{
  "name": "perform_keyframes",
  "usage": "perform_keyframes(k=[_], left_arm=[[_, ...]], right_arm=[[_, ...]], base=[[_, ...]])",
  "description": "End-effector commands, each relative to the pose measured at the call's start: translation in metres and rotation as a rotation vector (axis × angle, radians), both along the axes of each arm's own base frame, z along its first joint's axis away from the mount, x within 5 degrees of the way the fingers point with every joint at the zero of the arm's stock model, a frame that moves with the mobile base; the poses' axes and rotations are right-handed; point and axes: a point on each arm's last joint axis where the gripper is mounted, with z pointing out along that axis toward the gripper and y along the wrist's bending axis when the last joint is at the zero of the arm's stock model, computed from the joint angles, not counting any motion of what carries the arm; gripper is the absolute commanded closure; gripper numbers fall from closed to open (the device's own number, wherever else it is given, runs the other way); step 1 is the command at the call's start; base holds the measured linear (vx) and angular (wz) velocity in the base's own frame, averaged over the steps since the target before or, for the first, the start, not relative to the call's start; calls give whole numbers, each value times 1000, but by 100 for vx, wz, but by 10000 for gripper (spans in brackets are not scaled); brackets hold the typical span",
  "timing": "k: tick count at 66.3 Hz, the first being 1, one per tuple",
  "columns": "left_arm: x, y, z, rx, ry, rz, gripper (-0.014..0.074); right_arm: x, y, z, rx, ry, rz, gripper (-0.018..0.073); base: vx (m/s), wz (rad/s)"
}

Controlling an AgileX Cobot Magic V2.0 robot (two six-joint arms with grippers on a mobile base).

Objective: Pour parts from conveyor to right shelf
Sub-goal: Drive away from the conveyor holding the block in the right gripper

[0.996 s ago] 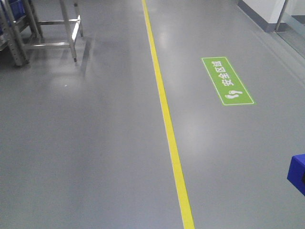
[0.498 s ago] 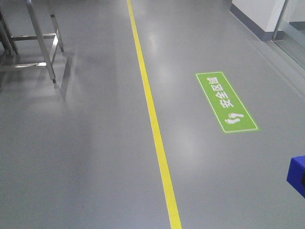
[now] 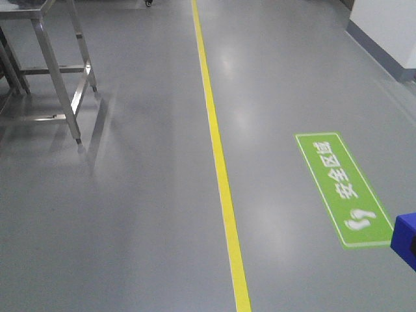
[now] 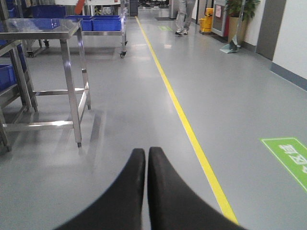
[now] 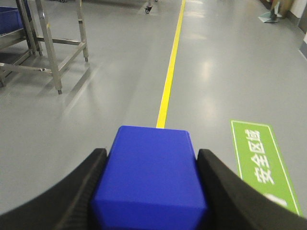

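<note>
One of the parts, a bright-blue block point(image 5: 151, 172), sits clamped between the black fingers of my right gripper point(image 5: 152, 154), which is shut on it above the grey floor. A corner of that block point(image 3: 405, 239) shows at the right edge of the front view. My left gripper point(image 4: 146, 152) is shut, its two black fingers pressed together with nothing between them. The conveyor is out of view. A stainless rack with a deep-blue bin point(image 4: 5, 76) shows at the far left; I cannot tell whether it is the right shelf.
A steel table frame point(image 3: 55, 78) stands on the left. A yellow line point(image 3: 221, 169) runs along the floor, with a green floor sign point(image 3: 341, 188) to its right. Far ahead are a cart of blue bins point(image 4: 105, 24) and a person point(image 4: 184, 17).
The view has shifted over the floor: the green sign slid down and to the right, and the steel table frame grew larger at the left. The blue block stays at the right edge.
</note>
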Motion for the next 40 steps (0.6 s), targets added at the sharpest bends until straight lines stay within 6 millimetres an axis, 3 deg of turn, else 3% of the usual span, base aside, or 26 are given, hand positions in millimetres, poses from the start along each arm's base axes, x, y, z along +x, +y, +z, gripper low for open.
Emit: perform_keyframes(k=[1, 40], left_arm=[[-1, 0, 14, -16, -109, -6, 603], [-1, 0, 14, -16, -109, -6, 603]], right_arm=[[2, -2, 14, 11, -84, -22, 564], [2, -2, 14, 11, -84, -22, 564]], base=[[74, 16], [76, 7]])
